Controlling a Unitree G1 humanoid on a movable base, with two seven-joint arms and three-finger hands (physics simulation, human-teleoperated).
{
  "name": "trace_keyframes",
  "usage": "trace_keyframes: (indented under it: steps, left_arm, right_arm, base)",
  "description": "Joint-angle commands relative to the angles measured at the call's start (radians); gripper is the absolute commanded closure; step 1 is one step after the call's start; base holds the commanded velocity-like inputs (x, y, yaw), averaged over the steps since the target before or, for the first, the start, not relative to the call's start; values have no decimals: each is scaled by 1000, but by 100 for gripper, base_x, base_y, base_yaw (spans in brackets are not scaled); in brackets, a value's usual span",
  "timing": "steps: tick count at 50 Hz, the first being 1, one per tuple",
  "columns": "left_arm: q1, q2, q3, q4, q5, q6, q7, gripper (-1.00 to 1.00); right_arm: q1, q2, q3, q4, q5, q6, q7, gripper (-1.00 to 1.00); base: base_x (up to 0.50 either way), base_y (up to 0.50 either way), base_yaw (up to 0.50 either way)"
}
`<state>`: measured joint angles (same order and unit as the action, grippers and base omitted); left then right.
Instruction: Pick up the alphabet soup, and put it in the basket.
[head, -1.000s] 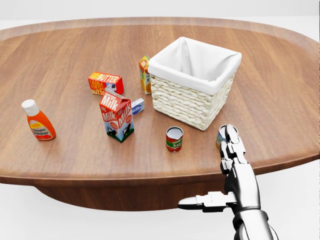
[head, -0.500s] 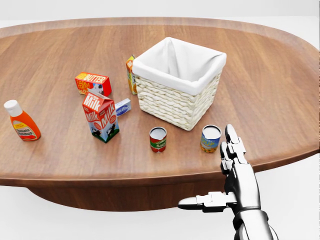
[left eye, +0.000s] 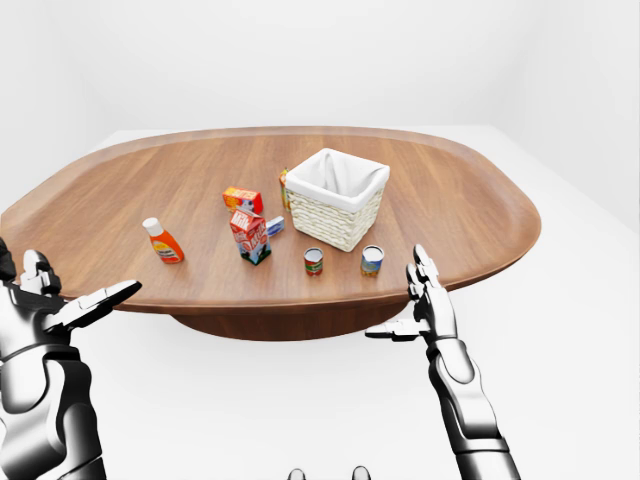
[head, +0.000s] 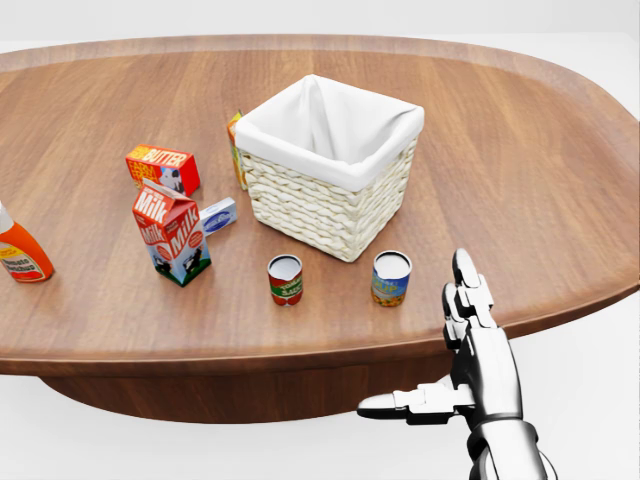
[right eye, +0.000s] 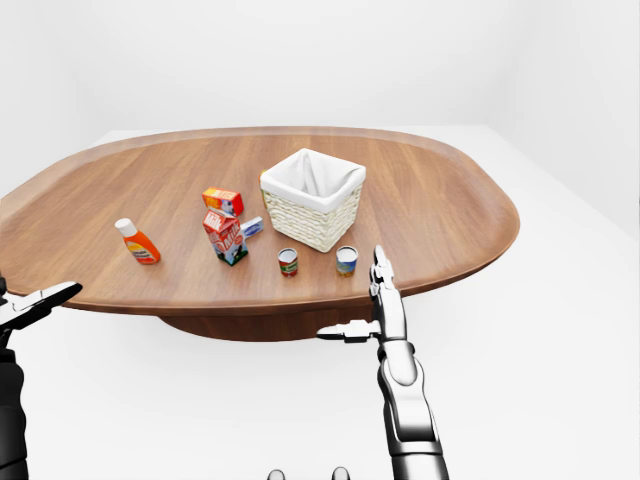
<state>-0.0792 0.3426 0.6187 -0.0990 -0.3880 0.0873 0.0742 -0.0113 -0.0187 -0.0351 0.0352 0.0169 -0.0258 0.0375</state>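
Bare white studio, wooden table (left eye: 460, 200)

The red-topped carton (head: 171, 233) is showing "Milk" twice in white letters, once on its sloped top and once on the side below. The orange box (head: 162, 168) is carrying "BUTTER" in pale capitals; its smaller print is blurring out. The orange bottle (head: 17, 255) is wearing a yellow label with lettering too small to read, and the same is holding for the two cans' (head: 286, 279) wrappers.

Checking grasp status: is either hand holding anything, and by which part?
Nothing is held. The right hand and left hand are open, off the table.
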Motion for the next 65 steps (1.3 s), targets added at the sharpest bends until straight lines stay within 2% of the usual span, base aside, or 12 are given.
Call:
trace_keyframes:
  steps: [1, 7, 13, 18, 21, 26, 30, 43, 46, 59, 61, 65]
  left_arm:
    - [-4, 4, -3, 10, 0, 0, 5, -100]
    - [3, 2, -3, -6, 1, 0, 6, -100]
    - [3, 0, 1, -12, -4, 0, 3, -100]
    - [7, -2, 5, -23, -6, 0, 2, -100]
    - [7, -3, 5, -23, -4, 0, 2, -100]
    - [6, -4, 4, -20, -1, 0, 2, -100]
    - [8, -4, 6, -28, -2, 0, 2, -100]
    - [7, -5, 5, -24, 0, 0, 0, -100]
    - [6, -5, 5, -22, 0, 0, -1, -100]
    - [5, -3, 2, -18, 0, 0, 3, -100]
    - [4, -3, 1, -15, 2, 0, 2, -100]
    - [5, -3, 2, -18, 1, 0, 3, -100]
  right_arm:
    - [0, 1, 1, 3, -4, -3, -4, -100]
    - [-4, -1, -2, 15, -6, -8, -5, -100]
    - [3, 1, 3, -8, -10, 7, -5, -100]
    - [-1, -1, 0, 8, -10, -4, -4, -100]
    - [4, 1, 2, -11, -9, 8, -3, -100]
    - [-1, -1, -2, 6, -7, -5, -2, -100]
    - [2, 0, 1, -5, -11, 4, -4, -100]
    - [-1, -1, -2, 12, -7, -9, 1, -100]
    - [4, -1, 0, -6, -9, 4, -2, -100]
    - [-5, -2, -4, 23, -7, -16, -1, -100]
    - [1, 0, -1, 0, -8, 0, -3, -100]
    - [1, -1, -2, 5, -8, -3, -3, -100]
  base:
    - [0, 0, 0]
    - [0, 0, 0]
    - [0, 0, 0]
    - [0, 0, 0]
    - [0, 0, 0]
    - [0, 0, 0]
    - [0, 0, 0]
    - [0, 0, 0]
    - [5, 0, 0]
    - [15, 0, 0]
    - [15, 0, 0]
    - [15, 0, 0]
